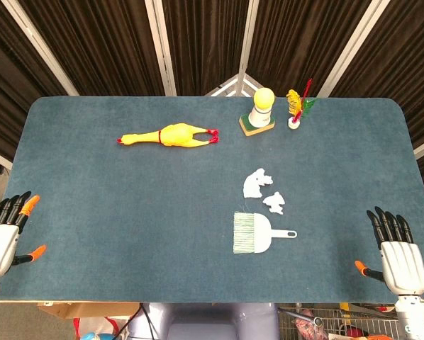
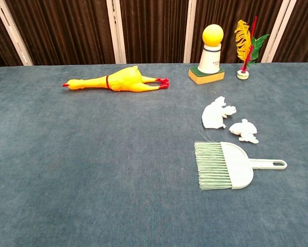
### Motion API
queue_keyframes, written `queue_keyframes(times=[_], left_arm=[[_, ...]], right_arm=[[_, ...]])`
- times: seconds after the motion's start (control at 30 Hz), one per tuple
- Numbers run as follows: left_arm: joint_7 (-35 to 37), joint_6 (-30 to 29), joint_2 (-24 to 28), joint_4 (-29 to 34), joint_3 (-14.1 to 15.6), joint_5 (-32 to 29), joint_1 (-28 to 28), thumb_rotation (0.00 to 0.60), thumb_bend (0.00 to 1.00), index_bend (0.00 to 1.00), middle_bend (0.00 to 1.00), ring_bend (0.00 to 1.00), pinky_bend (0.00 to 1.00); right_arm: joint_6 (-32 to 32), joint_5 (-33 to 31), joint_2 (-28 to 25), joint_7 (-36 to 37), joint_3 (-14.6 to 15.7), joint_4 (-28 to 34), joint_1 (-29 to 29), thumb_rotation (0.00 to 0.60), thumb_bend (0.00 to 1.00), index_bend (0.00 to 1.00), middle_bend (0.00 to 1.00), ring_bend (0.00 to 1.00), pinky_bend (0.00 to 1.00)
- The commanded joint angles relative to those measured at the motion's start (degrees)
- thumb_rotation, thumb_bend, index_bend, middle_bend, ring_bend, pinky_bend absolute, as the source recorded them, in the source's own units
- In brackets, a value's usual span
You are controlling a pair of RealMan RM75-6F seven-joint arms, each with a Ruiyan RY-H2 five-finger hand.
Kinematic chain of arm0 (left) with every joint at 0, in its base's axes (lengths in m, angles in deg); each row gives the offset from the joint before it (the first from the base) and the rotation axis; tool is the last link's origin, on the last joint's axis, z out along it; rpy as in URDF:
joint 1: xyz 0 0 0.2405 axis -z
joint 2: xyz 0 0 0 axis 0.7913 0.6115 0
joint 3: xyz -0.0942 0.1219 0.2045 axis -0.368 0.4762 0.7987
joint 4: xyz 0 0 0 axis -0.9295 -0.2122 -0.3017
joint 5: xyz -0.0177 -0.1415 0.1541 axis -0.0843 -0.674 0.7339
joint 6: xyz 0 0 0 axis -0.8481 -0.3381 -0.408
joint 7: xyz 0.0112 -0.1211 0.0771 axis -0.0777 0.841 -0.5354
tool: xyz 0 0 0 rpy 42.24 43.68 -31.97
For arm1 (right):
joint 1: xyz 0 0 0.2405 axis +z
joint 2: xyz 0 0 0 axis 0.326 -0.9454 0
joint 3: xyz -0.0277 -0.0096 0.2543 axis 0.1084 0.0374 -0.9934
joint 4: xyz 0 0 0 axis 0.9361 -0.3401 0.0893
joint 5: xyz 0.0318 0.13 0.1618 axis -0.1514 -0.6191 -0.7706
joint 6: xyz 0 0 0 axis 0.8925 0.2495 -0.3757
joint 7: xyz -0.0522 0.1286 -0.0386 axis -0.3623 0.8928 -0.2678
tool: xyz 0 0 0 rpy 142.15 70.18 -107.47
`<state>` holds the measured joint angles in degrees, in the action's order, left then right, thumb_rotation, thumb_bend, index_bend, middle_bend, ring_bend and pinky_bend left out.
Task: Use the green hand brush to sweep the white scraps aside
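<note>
The pale green hand brush (image 1: 258, 234) (image 2: 231, 165) lies flat on the blue table, bristles pointing left and handle pointing right. Just beyond it lie two white scraps, a bigger one (image 1: 257, 183) (image 2: 216, 115) and a smaller one (image 1: 275, 202) (image 2: 244, 130). My left hand (image 1: 5, 230) hovers over the table's near left corner, fingers spread, holding nothing. My right hand (image 1: 396, 251) hovers over the near right corner, fingers spread and empty, well to the right of the brush handle. Neither hand shows in the chest view.
A yellow rubber chicken (image 1: 171, 135) (image 2: 115, 81) lies at the far middle-left. A white and yellow figure on a green base (image 1: 259, 112) (image 2: 209, 55) and a small feathered ornament (image 1: 297, 108) (image 2: 245, 49) stand at the far right-middle.
</note>
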<state>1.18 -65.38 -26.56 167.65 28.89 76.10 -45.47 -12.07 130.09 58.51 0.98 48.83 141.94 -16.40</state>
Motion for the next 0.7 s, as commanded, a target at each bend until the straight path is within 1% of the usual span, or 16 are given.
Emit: queue_keyframes(times=[0.03,0.37,0.53,0.57,0.63,0.67,0.7], left_arm=[[0.0,0.0,0.0,0.0,0.0,0.0,0.0,0.600,0.00,0.00,0.00,0.00,0.02],[0.2,-0.3,0.1,0.0,0.0,0.1,-0.1,0.600,0.00,0.00,0.00,0.00,0.02],[0.3,-0.1,0.0,0.0,0.0,0.0,-0.1,0.600,0.00,0.00,0.00,0.00,0.02],[0.3,-0.1,0.0,0.0,0.0,0.0,-0.1,0.600,0.00,0.00,0.00,0.00,0.02],[0.2,-0.1,0.0,0.0,0.0,0.0,-0.1,0.600,0.00,0.00,0.00,0.00,0.02],[0.2,-0.2,0.0,0.0,0.0,0.0,-0.1,0.600,0.00,0.00,0.00,0.00,0.02],[0.2,-0.2,0.0,0.1,0.0,0.0,-0.1,0.600,0.00,0.00,0.00,0.00,0.02]], right_arm=[[0.0,0.0,0.0,-0.1,0.0,0.0,0.0,0.600,0.10,0.00,0.00,0.00,0.00],[0.2,-0.2,0.2,-0.2,0.0,0.3,0.1,0.600,0.10,0.00,0.00,0.00,0.00],[2.6,-1.1,1.1,-1.6,-0.5,0.7,1.6,0.600,0.10,0.00,0.00,0.00,0.00],[3.4,-1.2,1.3,-2.1,-0.5,0.9,2.0,0.600,0.10,0.00,0.04,0.04,0.04],[4.8,-1.8,1.9,-3.5,-0.8,1.2,2.9,0.600,0.10,0.00,0.24,0.24,0.18],[5.3,-1.9,2.1,-4.1,-0.9,1.4,3.3,0.600,0.10,0.00,0.40,0.40,0.30],[6.1,-2.1,2.4,-5.0,-1.2,1.4,4.0,0.600,0.10,0.02,0.55,0.54,0.41]])
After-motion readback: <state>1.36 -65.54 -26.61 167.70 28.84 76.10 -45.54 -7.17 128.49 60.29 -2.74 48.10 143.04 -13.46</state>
